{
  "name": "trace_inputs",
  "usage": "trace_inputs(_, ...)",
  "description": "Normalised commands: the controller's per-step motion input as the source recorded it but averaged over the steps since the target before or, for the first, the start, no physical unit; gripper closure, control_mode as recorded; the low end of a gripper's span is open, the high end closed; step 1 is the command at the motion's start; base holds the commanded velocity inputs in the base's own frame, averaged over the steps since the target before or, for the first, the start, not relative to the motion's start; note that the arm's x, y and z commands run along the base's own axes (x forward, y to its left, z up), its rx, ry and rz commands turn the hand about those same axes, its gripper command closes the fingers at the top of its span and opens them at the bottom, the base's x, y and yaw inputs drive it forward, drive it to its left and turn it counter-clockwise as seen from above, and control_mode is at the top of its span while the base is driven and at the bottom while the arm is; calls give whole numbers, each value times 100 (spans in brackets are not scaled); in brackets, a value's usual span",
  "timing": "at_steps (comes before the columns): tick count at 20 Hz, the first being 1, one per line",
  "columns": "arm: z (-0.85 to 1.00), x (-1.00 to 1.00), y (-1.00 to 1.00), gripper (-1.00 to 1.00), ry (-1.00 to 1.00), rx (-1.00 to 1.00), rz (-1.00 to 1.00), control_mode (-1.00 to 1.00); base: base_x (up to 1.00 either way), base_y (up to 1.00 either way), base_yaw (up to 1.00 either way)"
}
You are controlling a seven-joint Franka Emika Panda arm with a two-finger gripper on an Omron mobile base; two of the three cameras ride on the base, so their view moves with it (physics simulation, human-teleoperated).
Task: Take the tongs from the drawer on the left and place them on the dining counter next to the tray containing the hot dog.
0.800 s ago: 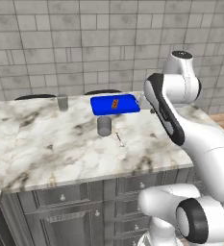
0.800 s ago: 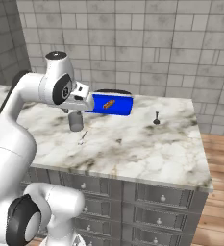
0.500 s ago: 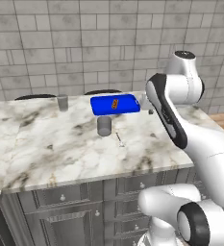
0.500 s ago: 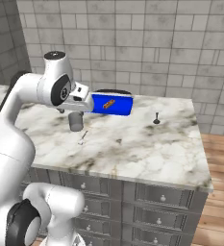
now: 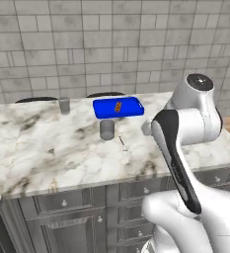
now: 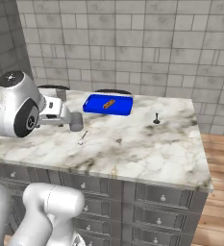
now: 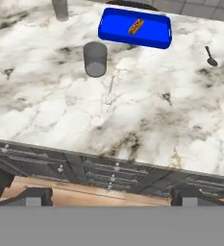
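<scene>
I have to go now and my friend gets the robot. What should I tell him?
Gripper: open, holding nothing, up in front of the dining counter.
Blue tray with the hot dog sits at the counter's far side, a grey cup near it.
Tongs: not spotted yet; the drawers below look shut.
Done: nothing.
Left: open the left drawer, take the tongs, lay them beside the tray.

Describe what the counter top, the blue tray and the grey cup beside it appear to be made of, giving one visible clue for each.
Counter top: polished marble, from white stone with grey-brown veining.
Tray: probably plastic, uniform bright blue with rounded corners.
Cup: tinted glass or clear plastic; see-through grey, unclear which.
</scene>
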Motion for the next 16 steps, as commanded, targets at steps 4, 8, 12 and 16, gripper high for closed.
trace_inputs(4, -34, -96, 63, -100, -14, -19, 22, -100, 0, 0, 0)
trace_inputs(8, -52, -98, 82, -100, -13, -31, 23, -100, 0, 0, 0)
trace_inputs(12, -47, -73, 89, -100, -7, -29, 18, -100, 0, 0, 0)
trace_inputs(16, -45, -33, 89, -100, 0, -24, 12, -100, 0, 0, 0)
